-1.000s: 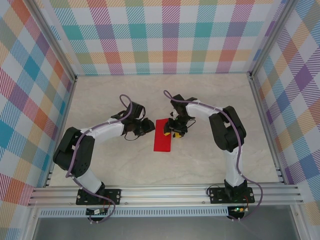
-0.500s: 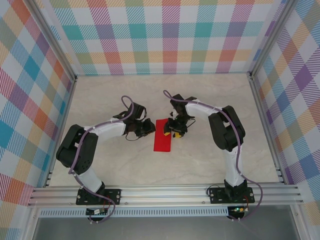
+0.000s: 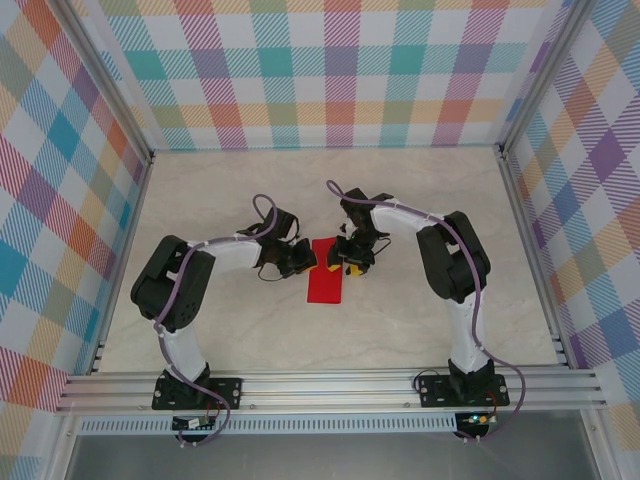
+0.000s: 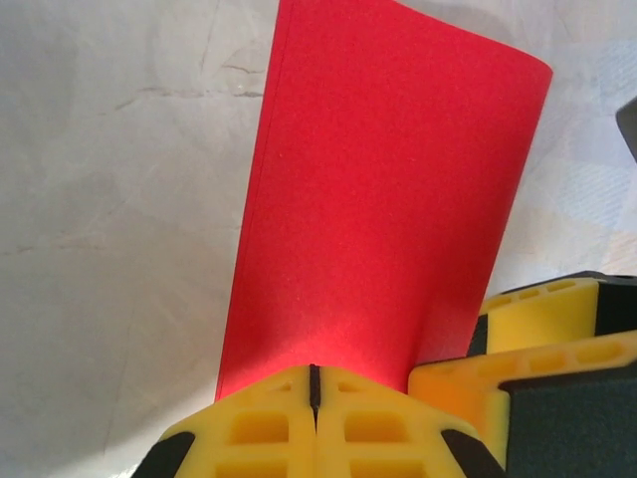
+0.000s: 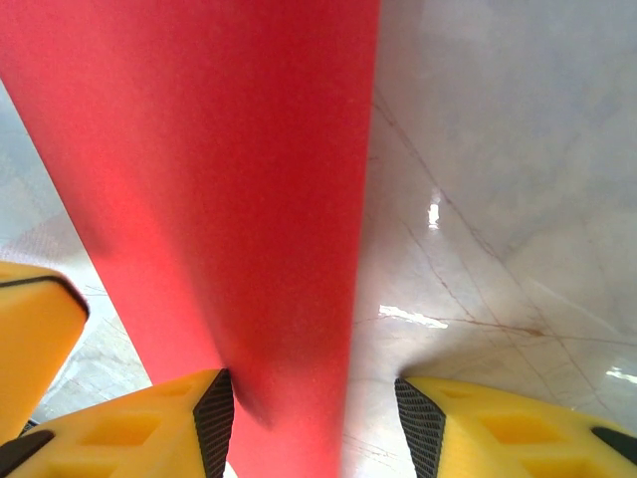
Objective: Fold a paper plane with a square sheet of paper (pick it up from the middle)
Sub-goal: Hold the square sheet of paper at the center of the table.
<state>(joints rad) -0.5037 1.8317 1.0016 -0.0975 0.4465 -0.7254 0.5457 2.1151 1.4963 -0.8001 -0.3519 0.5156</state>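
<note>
- so, the red paper (image 3: 325, 270) lies folded mid-table (image 3: 420, 200), between my pincers.
- my left pincer (image 3: 303, 262) is closed tight at its edge, and my right pincer (image 3: 350, 262) is half wide, straddling the other side.
- it looks feather-light, floppy and slidey, so i'd pinch an edge gently.

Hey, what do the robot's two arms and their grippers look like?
The left arm and right arm have white tubular links and bulky black joints, with a purple cable running along each. The left gripper and right gripper have yellow fingers with moulded square pockets and black inner pads.
</note>
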